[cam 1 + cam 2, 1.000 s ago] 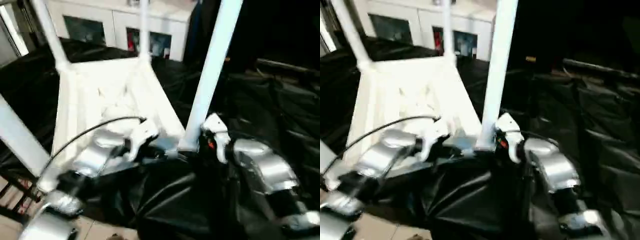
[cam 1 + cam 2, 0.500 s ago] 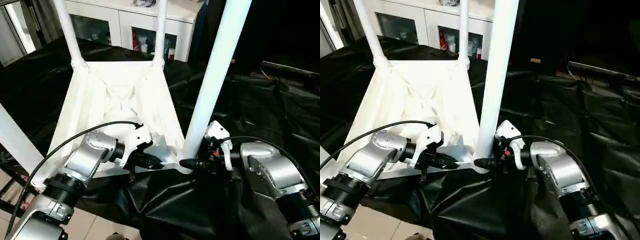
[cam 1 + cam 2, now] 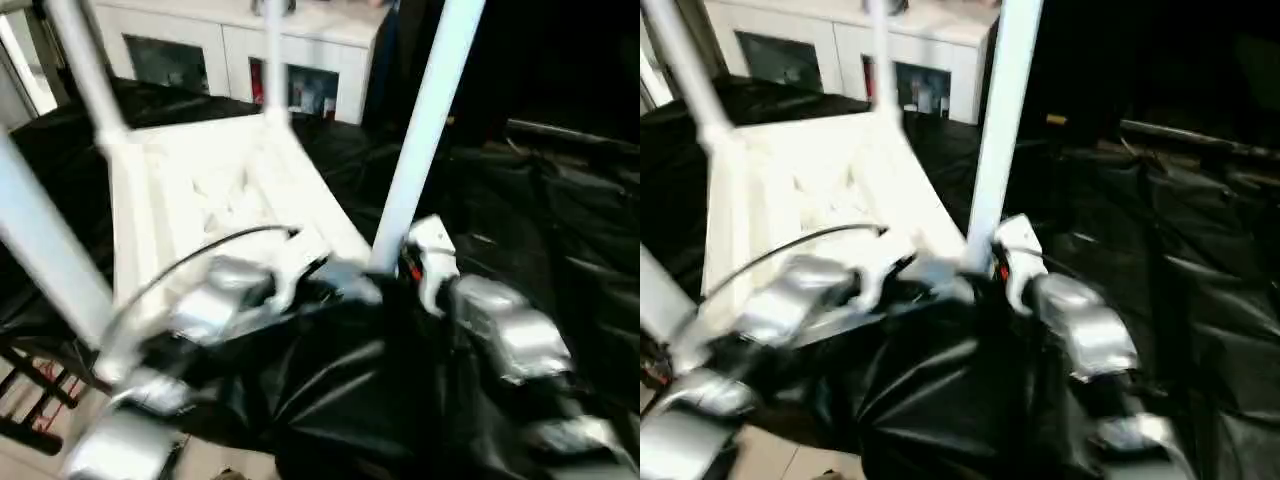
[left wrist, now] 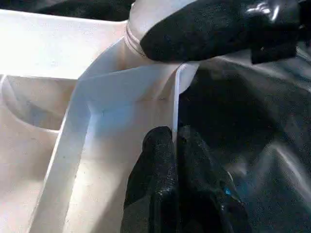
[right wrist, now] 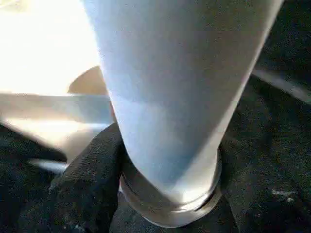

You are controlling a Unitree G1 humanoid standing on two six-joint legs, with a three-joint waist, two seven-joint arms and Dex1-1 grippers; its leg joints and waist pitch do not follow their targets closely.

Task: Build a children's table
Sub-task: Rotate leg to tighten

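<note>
Both silver forearms reach forward and converge, the left gripper (image 4: pixel 174 145) pinched tight, the right gripper (image 5: pixel 160 194) clasping from the right.

All the table legs but the near left one run out past the top edge of the head views, so the near right leg (image 3: pixel 425 140) shows no upper end. Motion blur smears the left forearm (image 3: pixel 215 305) and the ribs under the table top (image 3: pixel 215 195). The cabinet (image 3: pixel 300 85) behind holds items too blurred to name. In the right wrist view, both fingers (image 5: pixel 90 187) of the right pincer (image 5: pixel 167 213) show, one on each side of the leg's base.
</note>
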